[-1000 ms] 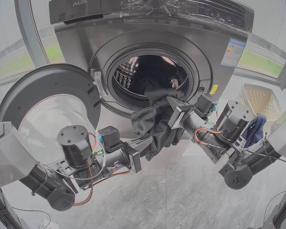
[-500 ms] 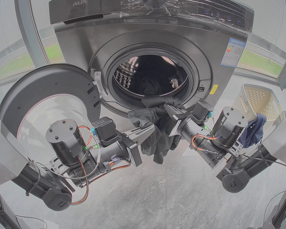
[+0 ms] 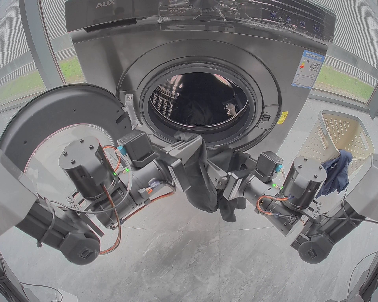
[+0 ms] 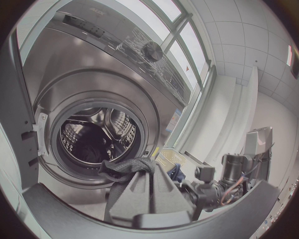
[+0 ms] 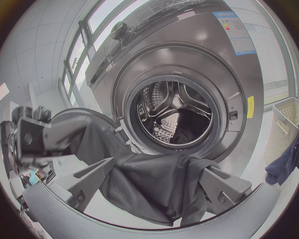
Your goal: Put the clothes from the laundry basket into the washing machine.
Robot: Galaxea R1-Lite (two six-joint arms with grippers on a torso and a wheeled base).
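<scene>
a laundry corner set up in an institutional room, more test lab than home. just beyond the fingers [image 3: 185,146], which carry a dark garment [image 3: 204,185], stands a grey front-loading washing machine [image 3: 102,59] with its round door [image 3: 59,110] swung open and clear film [image 3: 252,13] taped over the control panel. a perforated laundry basket [image 3: 348,133] sits off to the right of the fingers. below them lies a polished grey stone-look floor [image 3: 197,259]. tall windows [image 3: 346,76] behind the machine show grass. the left wrist view shows white walls [image 4: 218,118] and a grid-panel ceiling [image 4: 249,31].
</scene>
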